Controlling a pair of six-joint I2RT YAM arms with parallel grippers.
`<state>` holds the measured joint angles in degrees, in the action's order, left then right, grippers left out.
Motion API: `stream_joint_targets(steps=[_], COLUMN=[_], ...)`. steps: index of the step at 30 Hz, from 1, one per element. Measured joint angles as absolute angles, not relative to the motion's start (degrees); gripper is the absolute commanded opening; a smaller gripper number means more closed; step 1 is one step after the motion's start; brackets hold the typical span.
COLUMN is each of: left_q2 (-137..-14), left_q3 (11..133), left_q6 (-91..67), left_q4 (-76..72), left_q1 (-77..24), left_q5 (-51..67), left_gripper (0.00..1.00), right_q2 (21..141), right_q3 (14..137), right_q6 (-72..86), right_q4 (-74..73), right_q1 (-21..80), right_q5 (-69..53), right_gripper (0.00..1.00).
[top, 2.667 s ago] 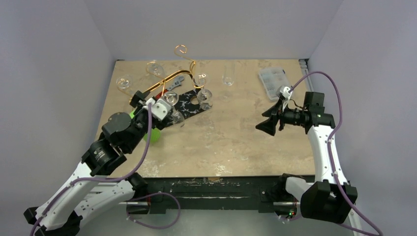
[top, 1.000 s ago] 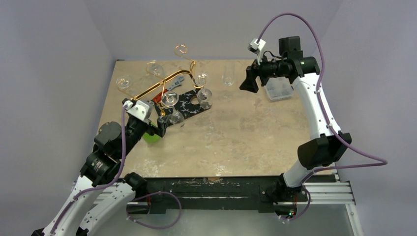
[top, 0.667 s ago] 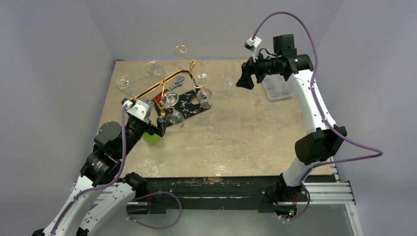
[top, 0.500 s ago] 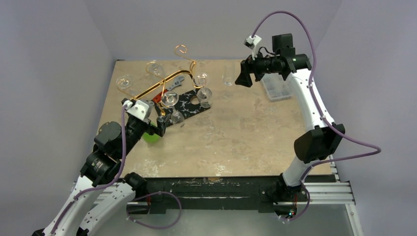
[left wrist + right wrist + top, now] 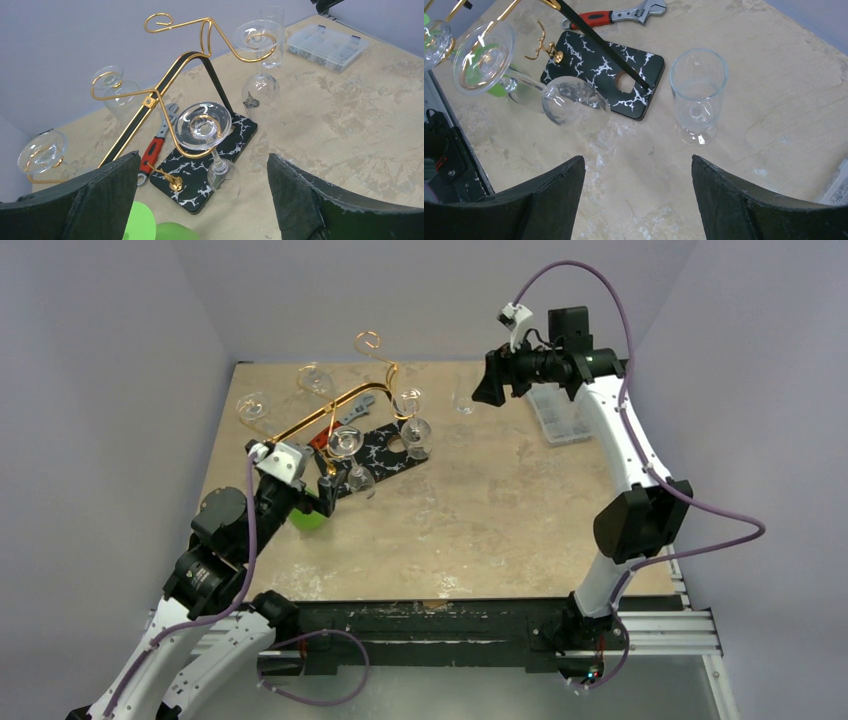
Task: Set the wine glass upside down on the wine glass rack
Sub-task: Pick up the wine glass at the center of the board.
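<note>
Right gripper (image 5: 636,165) swung leftward, jaws apart above the standing wine glass (image 5: 698,97).

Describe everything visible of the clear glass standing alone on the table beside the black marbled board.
The clear stemmed wine glass looks like thin transparent glass: a tall straight-sided bowl, short stem, round foot. It is empty and stands upright, mouth up, on the beige stone-patterned table, beside the black white-veined flat board without touching it. The open right gripper faces it, not touching.
</note>
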<state>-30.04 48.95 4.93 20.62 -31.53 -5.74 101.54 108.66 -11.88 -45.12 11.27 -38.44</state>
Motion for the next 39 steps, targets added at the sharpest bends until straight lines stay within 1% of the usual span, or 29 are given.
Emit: stream_joint_targets(steps=[9,22,26,30,35,37,39], left_q2=[-29.9,-29.7,-29.7,-29.7,-29.7,-29.7,-29.7], left_q3=[48.9,48.8,48.8,48.8,48.8,48.8,48.8], left_q6=[4.9,4.9,4.9,5.0,4.9,5.0,4.9], left_q4=[20.6,20.6,20.6,20.6,20.6,20.6,20.6], left_q1=[-31.5,-30.9,-30.8,-30.8,-30.7,-30.7,-30.7], left_q5=[-6.4,-7.1,-7.3,-7.3,-7.3,-7.3,-7.3], left_gripper=[0.94,0.94,0.94,0.94,0.94,0.94,0.94], right_q2=[104.2,110.2,110.0,108.5,107.8,107.9,108.2], right_q3=[108.9,110.4,110.4,109.5,109.2,109.2,109.2], right_q6=[-6.2,10.9,12.8,14.0,15.3,15.6,15.8], right_q4=[-41.2,-31.0,-30.4,-29.6,-28.9,-29.1,-29.2], right_q1=[11.4,13.2,14.3,14.8,14.8,14.8,14.8], right_q5=[-38.5,-39.2,-39.4,-36.7,-31.0,-28.8,-26.5], right_gripper=[0.78,0.82,0.82,0.82,0.79,0.75,0.68])
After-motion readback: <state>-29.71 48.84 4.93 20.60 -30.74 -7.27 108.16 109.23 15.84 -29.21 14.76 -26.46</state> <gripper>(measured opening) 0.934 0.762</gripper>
